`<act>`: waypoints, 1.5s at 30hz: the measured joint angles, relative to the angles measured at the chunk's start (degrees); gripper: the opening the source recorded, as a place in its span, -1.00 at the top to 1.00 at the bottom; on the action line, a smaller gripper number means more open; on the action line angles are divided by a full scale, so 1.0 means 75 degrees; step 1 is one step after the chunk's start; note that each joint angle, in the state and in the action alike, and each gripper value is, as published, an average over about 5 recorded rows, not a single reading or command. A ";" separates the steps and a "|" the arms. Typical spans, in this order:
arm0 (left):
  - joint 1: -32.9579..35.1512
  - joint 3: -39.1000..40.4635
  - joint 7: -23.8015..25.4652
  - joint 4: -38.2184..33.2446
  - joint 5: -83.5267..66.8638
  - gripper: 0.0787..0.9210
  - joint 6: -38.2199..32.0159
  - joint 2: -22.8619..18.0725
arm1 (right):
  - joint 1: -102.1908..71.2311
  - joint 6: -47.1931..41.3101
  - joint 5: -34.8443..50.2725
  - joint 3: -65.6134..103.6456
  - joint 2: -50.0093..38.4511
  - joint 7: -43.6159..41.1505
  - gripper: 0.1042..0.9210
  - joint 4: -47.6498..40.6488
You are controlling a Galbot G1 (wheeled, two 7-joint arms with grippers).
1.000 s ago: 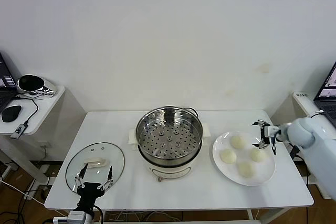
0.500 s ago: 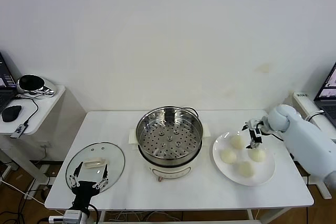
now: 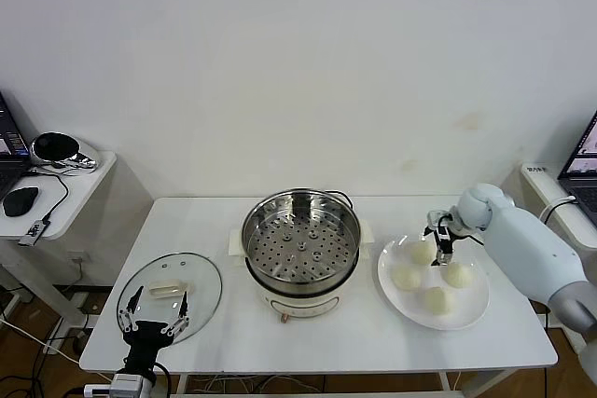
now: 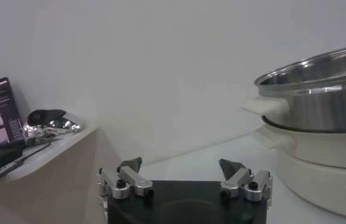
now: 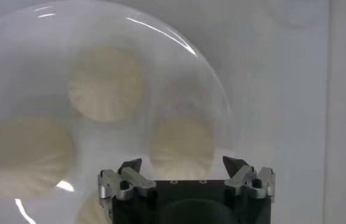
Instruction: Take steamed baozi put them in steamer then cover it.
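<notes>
With nothing cooking yet:
Steamer: round shiny steel pot (image 3: pixel 300 241), uncovered, tray bare.
Buns: four cream-white dough buns (image 3: pixel 423 252) on white plate (image 3: pixel 471 309), right of steamer.
Right gripper (image 3: pixel 439 241): jaws spread, poised over nearest bun.
Lid: clear glass lid (image 3: pixel 170 291), left of steamer.
Left gripper (image 3: pixel 151 310): jaws spread, idle above lid.

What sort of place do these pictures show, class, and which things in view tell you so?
Probably a lab or office set up as a test kitchen: a plain white table against a bare wall, holding only a steamer, a lid and a plate of buns, and a side desk with a laptop and mouse.
</notes>
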 measured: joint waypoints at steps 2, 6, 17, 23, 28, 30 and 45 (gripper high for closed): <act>-0.0001 0.0003 -0.0001 0.0008 0.0014 -0.77 -0.0003 -0.0002 | 0.0007 -0.0014 -0.0023 -0.0025 0.0055 -0.0005 -0.62 -0.0068; 0.0006 -0.0009 -0.0005 0.0016 0.0040 -0.77 -0.0025 -0.0002 | 0.0024 -0.0022 -0.0083 -0.0052 0.0158 -0.0004 -0.53 -0.0199; 0.0017 -0.0009 -0.0006 -0.0009 0.0087 -0.77 -0.0047 -0.0023 | 0.0086 -0.0039 -0.0147 -0.0125 0.0236 0.0018 -0.13 -0.0293; 0.0023 -0.0003 0.0002 -0.0027 0.0105 -0.77 -0.0047 0.0012 | 0.0217 -0.0076 0.0018 -0.0305 0.0074 -0.0035 -0.10 -0.0085; 0.0008 0.0033 0.0010 -0.0029 0.0110 -0.77 -0.0044 0.0074 | 0.0510 -0.0179 0.0429 -0.0670 -0.0274 -0.0130 -0.11 0.0410; -0.0012 0.0059 0.0008 -0.0029 0.0111 -0.77 -0.0040 0.0097 | 0.0717 -0.0215 0.0670 -0.0870 -0.0471 -0.0169 -0.11 0.0686; -0.0114 0.0111 -0.0001 -0.0019 -0.0036 -0.77 -0.0083 0.0256 | 0.3803 0.0266 0.3084 -0.3251 -0.0949 -0.0142 -0.13 0.2233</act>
